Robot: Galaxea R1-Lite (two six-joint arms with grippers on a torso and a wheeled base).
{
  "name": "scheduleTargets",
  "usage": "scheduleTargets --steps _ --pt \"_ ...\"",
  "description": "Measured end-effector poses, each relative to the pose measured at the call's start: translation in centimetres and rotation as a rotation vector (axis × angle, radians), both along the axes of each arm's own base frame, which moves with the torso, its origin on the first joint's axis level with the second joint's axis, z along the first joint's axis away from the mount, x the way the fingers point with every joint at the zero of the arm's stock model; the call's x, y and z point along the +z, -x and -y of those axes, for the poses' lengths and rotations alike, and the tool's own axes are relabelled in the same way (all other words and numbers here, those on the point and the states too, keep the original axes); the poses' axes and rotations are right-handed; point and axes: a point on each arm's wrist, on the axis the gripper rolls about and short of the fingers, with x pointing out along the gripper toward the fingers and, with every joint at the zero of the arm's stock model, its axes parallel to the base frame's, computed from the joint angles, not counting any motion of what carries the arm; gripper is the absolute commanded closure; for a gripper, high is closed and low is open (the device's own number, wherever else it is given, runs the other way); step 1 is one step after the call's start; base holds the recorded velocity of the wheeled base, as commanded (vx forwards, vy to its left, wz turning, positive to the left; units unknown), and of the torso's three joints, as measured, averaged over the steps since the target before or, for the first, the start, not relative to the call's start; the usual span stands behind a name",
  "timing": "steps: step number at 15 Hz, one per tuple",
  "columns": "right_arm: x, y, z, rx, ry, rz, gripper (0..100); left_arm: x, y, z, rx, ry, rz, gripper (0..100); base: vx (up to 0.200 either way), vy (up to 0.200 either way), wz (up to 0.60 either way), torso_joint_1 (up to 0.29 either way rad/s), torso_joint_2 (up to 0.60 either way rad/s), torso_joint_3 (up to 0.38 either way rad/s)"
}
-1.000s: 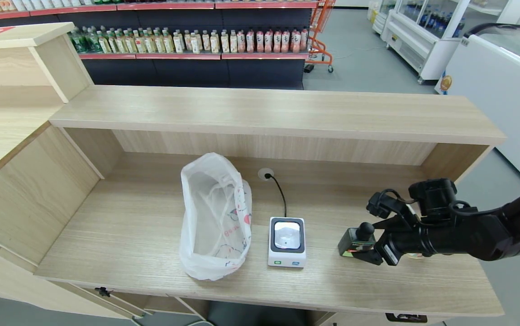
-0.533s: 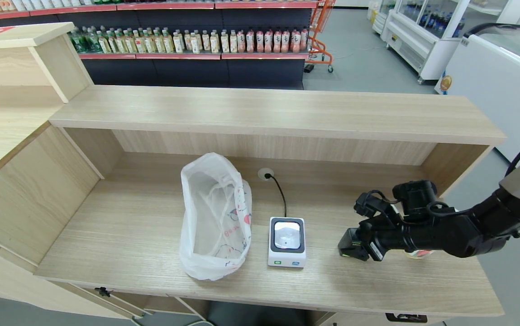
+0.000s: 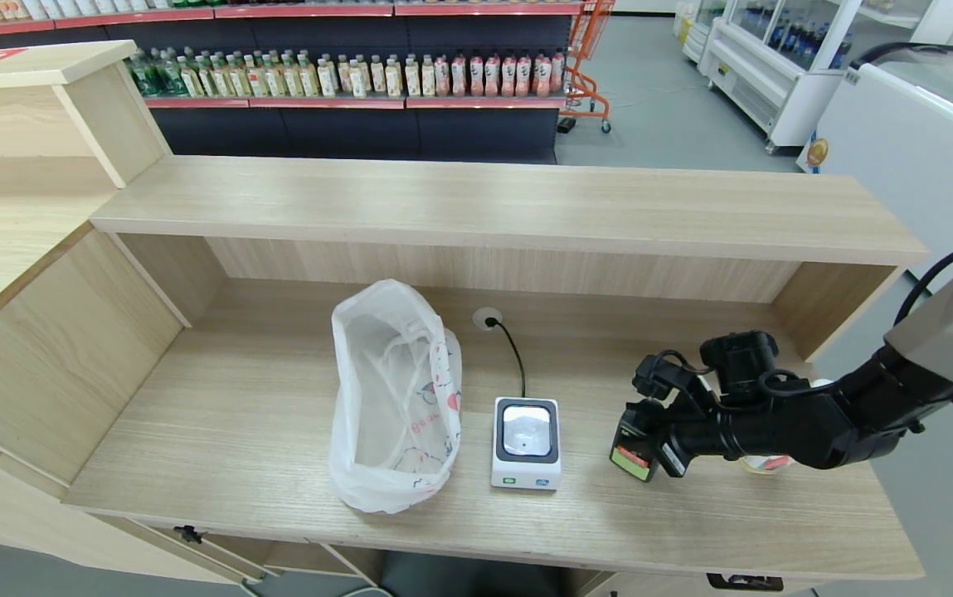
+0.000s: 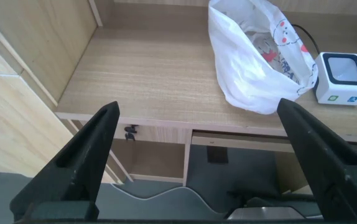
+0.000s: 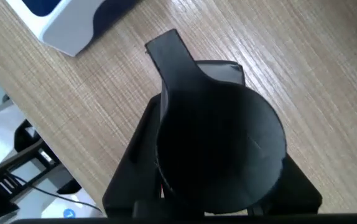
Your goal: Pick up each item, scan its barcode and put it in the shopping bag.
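- Just right of the scanner [image 3: 526, 442], the right gripper [image 3: 652, 439] is clenched on a small dark item [image 3: 632, 446], held tilted.
- Left of the scanner, the shopping bag [image 3: 393, 398] lies open on the counter [image 3: 219, 431].
- The left gripper [image 4: 198, 107] is spread wide, holding nothing.
- Since a second ago, the right gripper has edged closer to the scanner and tipped the item.

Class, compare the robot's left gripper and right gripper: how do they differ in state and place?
The left gripper is open and empty; the right gripper is shut on a dark item. The left gripper is out in front of the counter; the right gripper is over the counter, right of the scanner. Both are black.
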Motion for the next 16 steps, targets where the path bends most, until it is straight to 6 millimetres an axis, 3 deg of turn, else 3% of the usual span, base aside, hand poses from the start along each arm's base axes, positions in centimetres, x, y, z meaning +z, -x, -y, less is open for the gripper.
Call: scheduleTargets --steps 2,5,9,11,13,16 --pt "0.8 0.1 0.0 0.004 -0.001 0.022 100 0.0 0.0 0.0 0.0 0.0 0.0 0 0.0 0.0 0.0 0.0 0.0 0.0" --pt "3.9 1.0 0.4 0.0 -0.011 0.104 100 0.0 0.0 0.0 0.0 0.0 0.0 0 0.0 0.0 0.0 0.0 0.0 0.0" --pt "9.1 4.8 2.2 0.005 0.011 0.265 100 0.0 0.0 0.0 0.0 0.0 0.0 0 0.0 0.0 0.0 0.0 0.0 0.0" --pt "10.4 7.6 3.1 0.155 0.169 0.417 100 0.0 0.0 0.0 0.0 0.0 0.0 0 0.0 0.0 0.0 0.0 0.0 0.0" --pt "11.1 9.6 4.0 0.424 0.287 0.617 100 0.0 0.0 0.0 0.0 0.0 0.0 0 0.0 0.0 0.0 0.0 0.0 0.0" --pt "11.5 10.9 4.7 0.811 0.452 0.985 100 0.0 0.0 0.0 0.0 0.0 0.0 0 0.0 0.0 0.0 0.0 0.0 0.0"
